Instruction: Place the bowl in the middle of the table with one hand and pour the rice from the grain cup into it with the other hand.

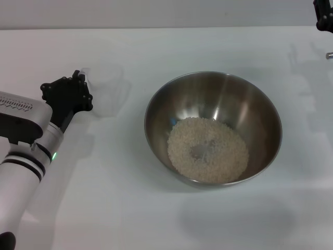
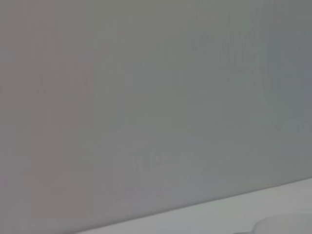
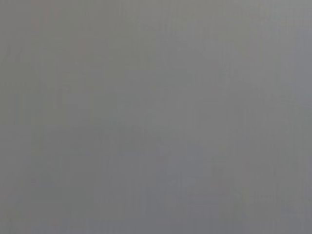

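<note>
the bowl (image 1: pixel 213 128) sits upright near the middle of the table (image 1: pixel 156 208), its open mouth facing straight up. being round, it has no long axis to speak of. the rice (image 1: pixel 208 150) lies inside it as a flat round heap on the bottom, with a small bare dimple of steel at its centre, pushed a little toward the near wall.

off to the bowl's left stands the grain cup (image 1: pixel 108 89), clear and hard to make out against the white top. it looks upright and empty, though i cannot tell which way its lip or handle points.

the left gripper (image 1: pixel 78 88) is right against the cup, which sits just beyond it on the bowl's side; the bowl lies well apart from this gripper, further to its right. the black head blocks its fingers, so i cannot tell whether it grips the cup or how wide it stands.

only the head view shows any of this. the left wrist view gives a blank grey wall and a strip of white table edge, with a faint pale curve at the corner too dim to name. the right wrist view is plain grey.

the right gripper (image 1: pixel 323 15) shows only as a dark scrap at the far right corner, well away from the bowl.
</note>
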{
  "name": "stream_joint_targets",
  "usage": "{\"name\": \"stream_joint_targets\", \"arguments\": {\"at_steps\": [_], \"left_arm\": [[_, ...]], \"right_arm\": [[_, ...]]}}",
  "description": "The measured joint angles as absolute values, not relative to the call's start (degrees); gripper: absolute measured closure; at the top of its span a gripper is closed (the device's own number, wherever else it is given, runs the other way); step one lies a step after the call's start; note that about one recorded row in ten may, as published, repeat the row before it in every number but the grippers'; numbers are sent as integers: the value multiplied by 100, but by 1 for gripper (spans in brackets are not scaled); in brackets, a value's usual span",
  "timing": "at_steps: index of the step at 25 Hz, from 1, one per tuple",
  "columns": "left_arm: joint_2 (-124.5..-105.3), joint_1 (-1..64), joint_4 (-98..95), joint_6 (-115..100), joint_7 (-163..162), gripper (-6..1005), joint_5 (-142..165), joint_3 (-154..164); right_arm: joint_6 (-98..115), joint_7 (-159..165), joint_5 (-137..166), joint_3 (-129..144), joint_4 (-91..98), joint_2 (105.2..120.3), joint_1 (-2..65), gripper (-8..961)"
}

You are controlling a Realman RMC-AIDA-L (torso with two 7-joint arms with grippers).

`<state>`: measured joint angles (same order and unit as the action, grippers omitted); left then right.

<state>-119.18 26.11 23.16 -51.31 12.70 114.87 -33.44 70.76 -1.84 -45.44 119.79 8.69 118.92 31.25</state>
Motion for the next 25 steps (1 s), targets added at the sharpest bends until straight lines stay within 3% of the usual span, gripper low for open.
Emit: {"name": "stream_joint_targets", "arguments": {"at_steps": [4,11,18,23,25], "left_arm": [[-11899,2598,2313,-5062,1003,971,11539,-3317],[-11873,2358,2380,-5167,912,842,11553,-3313],[-11859,1971,2558,-5547,830,634,11659,-3313],[-11863,1619,2433,-6447,166,423,12073,-3314],[-11874,1575,2372,-6739,35,407,12133,-3313]], "right_arm": [[7076,-184,-4544,11990,870,11892,3114,449],[7062,-184,-4544,12005,841,11892,3102,448],[7043,-184,-4544,11998,835,11891,3102,446],[7040,-182,-4544,11987,848,11894,3045,446],[7031,-168,-4544,11987,858,11898,3031,445]]}}
